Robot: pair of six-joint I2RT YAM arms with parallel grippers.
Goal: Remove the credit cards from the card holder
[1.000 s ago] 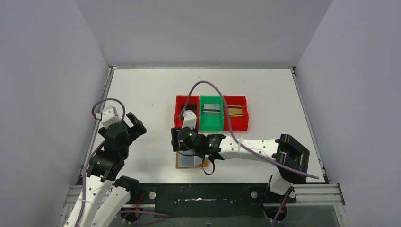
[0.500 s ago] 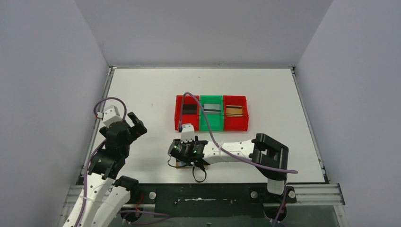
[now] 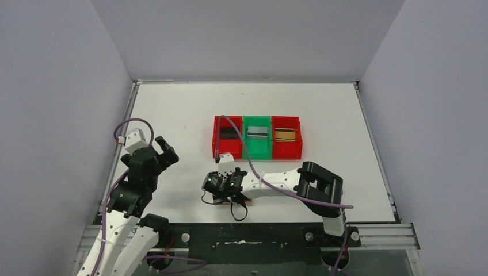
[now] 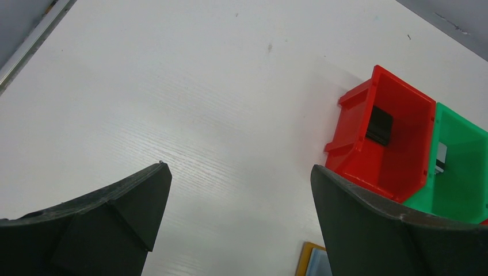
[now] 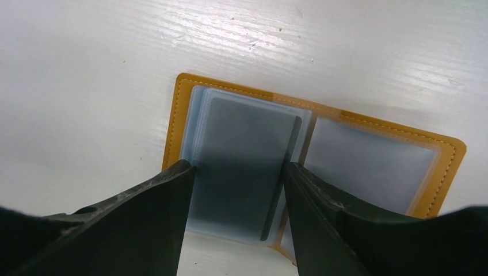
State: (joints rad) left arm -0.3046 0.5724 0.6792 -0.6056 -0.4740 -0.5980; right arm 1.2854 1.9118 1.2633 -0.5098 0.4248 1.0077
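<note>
The card holder (image 5: 368, 155) lies open and flat on the table, tan leather round pale blue-grey pockets. My right gripper (image 5: 237, 167) hangs open just above it, its fingers on either side of the left pocket page, which holds a grey card with a black stripe. From above, the right gripper (image 3: 223, 194) covers nearly all of the card holder (image 3: 219, 200). Other credit cards lie apart in the bins: a black card (image 3: 229, 133), a silver-grey card (image 3: 257, 132) and a gold-brown card (image 3: 285, 134). My left gripper (image 3: 161, 151) is open over bare table at the left, empty.
Three joined bins stand mid-table: a red bin (image 3: 217, 141), a green bin (image 3: 257, 150) and a second red bin (image 3: 297, 144). The left wrist view shows the red bin (image 4: 351, 126) with the black card (image 4: 380, 125), and a corner of the card holder (image 4: 313, 261).
My right arm has swung back from the bins toward the near edge and come down over the open card holder, now hiding most of it. The left arm has not moved.
</note>
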